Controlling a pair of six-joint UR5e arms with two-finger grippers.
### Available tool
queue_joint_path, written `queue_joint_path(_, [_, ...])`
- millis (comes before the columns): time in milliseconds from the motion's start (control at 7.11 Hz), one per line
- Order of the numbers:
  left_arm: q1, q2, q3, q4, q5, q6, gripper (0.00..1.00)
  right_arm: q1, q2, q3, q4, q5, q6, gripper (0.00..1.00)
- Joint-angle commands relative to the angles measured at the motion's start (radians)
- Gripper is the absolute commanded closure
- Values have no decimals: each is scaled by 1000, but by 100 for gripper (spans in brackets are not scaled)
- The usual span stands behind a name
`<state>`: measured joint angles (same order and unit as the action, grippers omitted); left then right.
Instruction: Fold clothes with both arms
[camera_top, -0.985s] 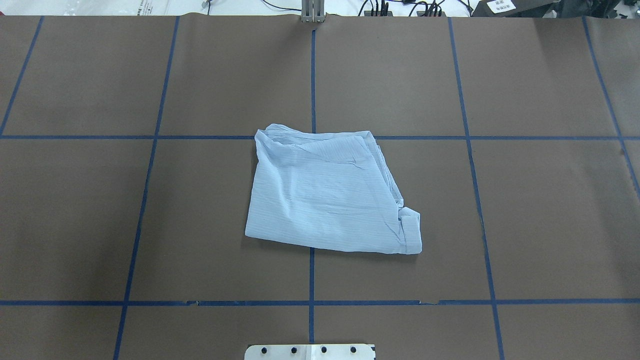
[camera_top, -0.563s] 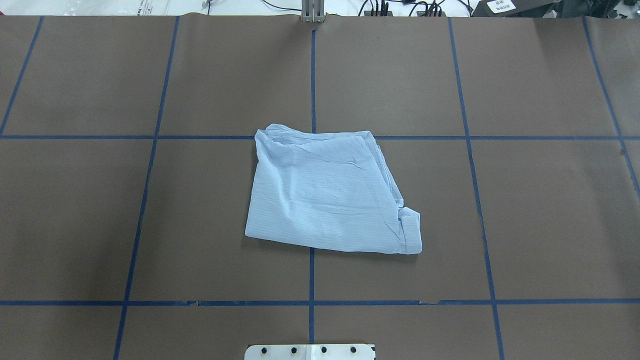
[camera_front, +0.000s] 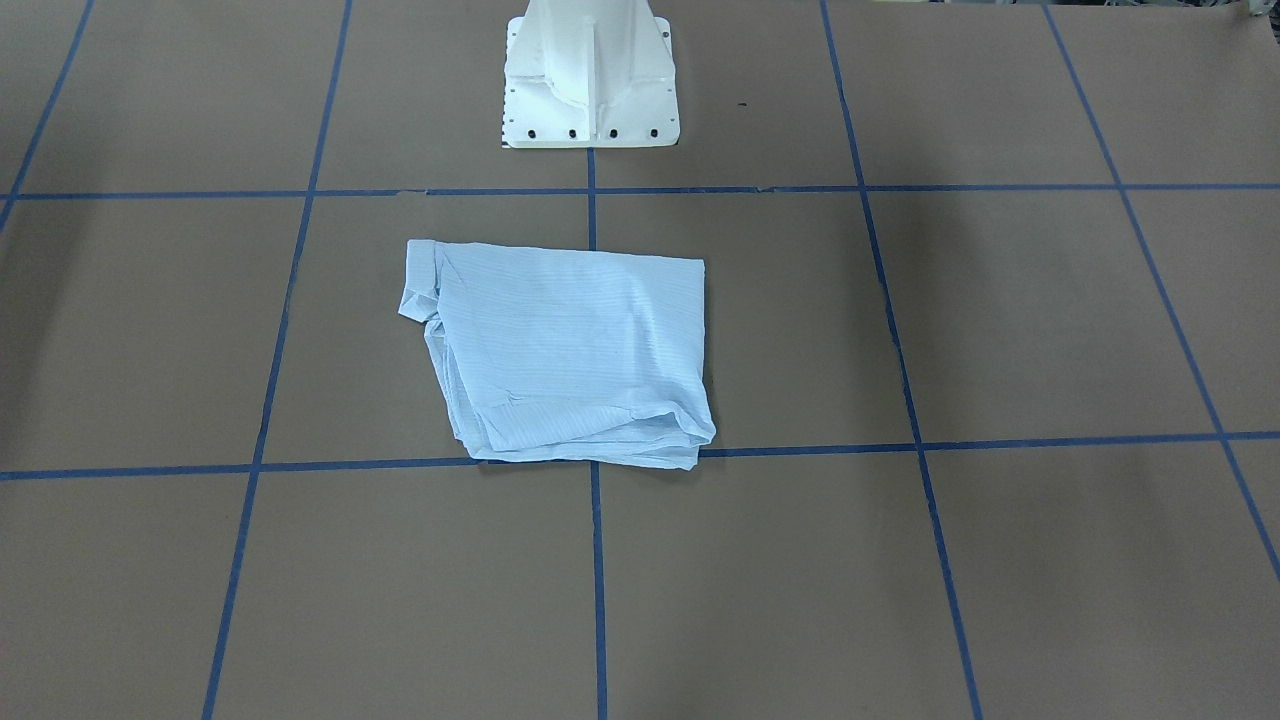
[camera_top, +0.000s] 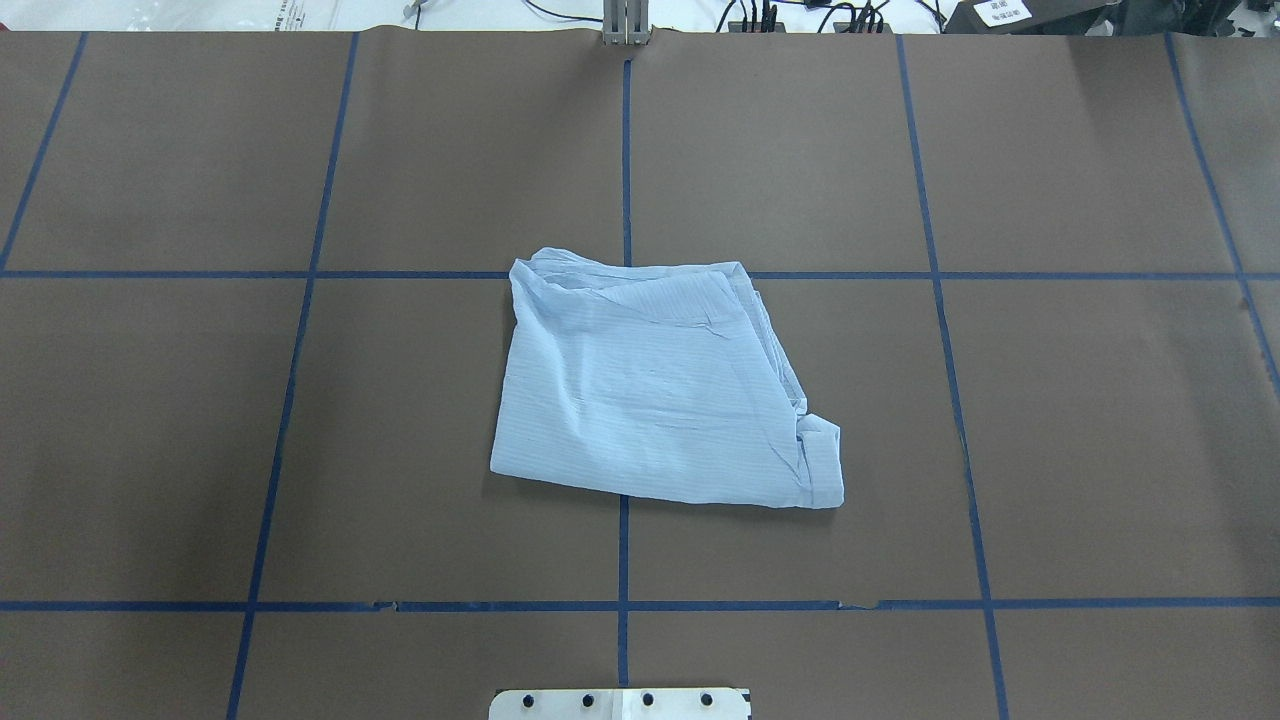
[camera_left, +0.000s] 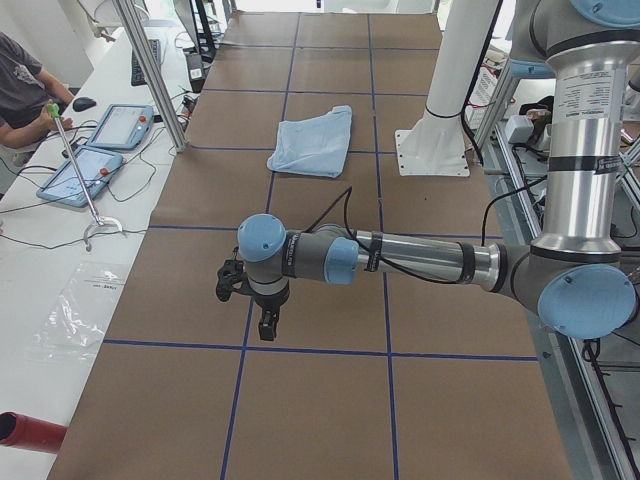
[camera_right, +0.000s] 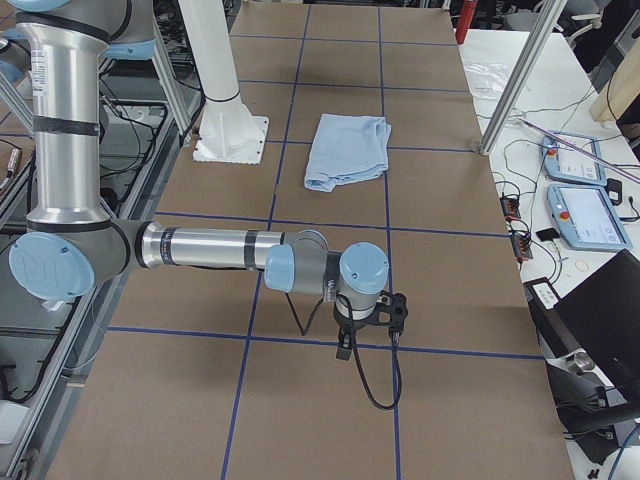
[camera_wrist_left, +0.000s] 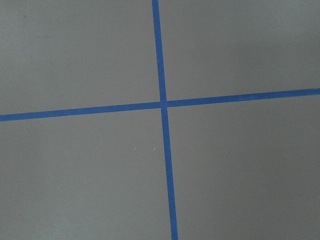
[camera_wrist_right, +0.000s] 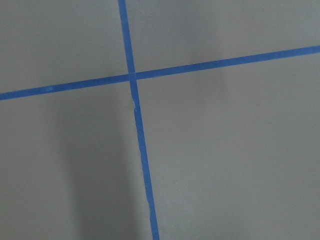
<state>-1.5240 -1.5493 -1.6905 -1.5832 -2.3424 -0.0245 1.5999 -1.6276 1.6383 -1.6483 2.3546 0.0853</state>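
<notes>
The pale-blue striped shirt (camera_top: 650, 400) lies folded into a rough rectangle at the middle of the brown table, also in the front view (camera_front: 570, 350), the left side view (camera_left: 313, 142) and the right side view (camera_right: 347, 150). No arm touches it. My left gripper (camera_left: 268, 326) hangs over bare table far from the shirt, toward the table's left end. My right gripper (camera_right: 344, 348) hangs over bare table toward the right end. Neither shows in the overhead or front view, so I cannot tell whether they are open or shut. Both wrist views show only brown paper and blue tape.
The white pedestal (camera_front: 590, 80) stands at the robot side of the shirt. Blue tape lines (camera_top: 625, 550) grid the table. A person (camera_left: 20, 90) sits at the side bench with tablets (camera_left: 120, 125). More tablets (camera_right: 585, 215) and cables lie on the bench.
</notes>
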Motion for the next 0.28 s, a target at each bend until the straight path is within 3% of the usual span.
queue_joint_path(0, [1, 0, 0, -1, 0, 0, 0, 0, 0, 0, 1, 0, -1, 0])
queue_joint_path(141, [1, 0, 2, -3, 0, 0, 0, 0, 0, 0, 1, 0, -1, 0])
